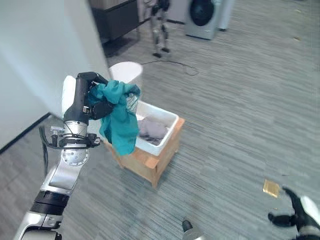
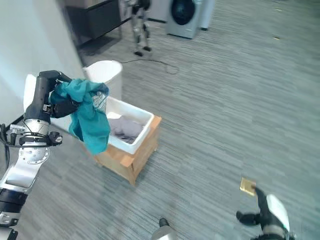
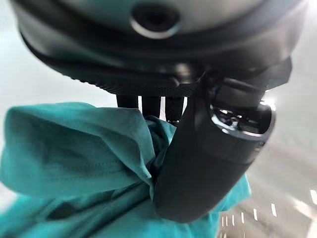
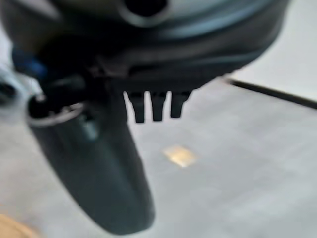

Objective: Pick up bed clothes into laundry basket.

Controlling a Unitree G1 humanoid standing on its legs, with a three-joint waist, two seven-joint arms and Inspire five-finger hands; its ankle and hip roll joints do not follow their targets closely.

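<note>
My left hand point(image 1: 94, 100) is raised at the left, shut on a teal garment point(image 1: 120, 122) that hangs down over the near left corner of the white laundry basket point(image 1: 169, 125). In the left wrist view the thumb point(image 3: 208, 158) and fingers pinch the teal cloth point(image 3: 74, 153). The basket rests on a low wooden stand point(image 1: 150, 162) and holds a grey cloth point(image 1: 151, 130). My right hand point(image 1: 295, 217) hangs low at the lower right over the floor, fingers straight in the right wrist view point(image 4: 156, 106), holding nothing.
A white round bin point(image 1: 126, 74) stands behind the basket by a pale wall point(image 1: 40, 45). A washing machine point(image 1: 202, 17) and another robot's legs point(image 1: 161, 30) are at the back. A small yellow tile point(image 1: 271, 188) lies on the grey floor near my right hand.
</note>
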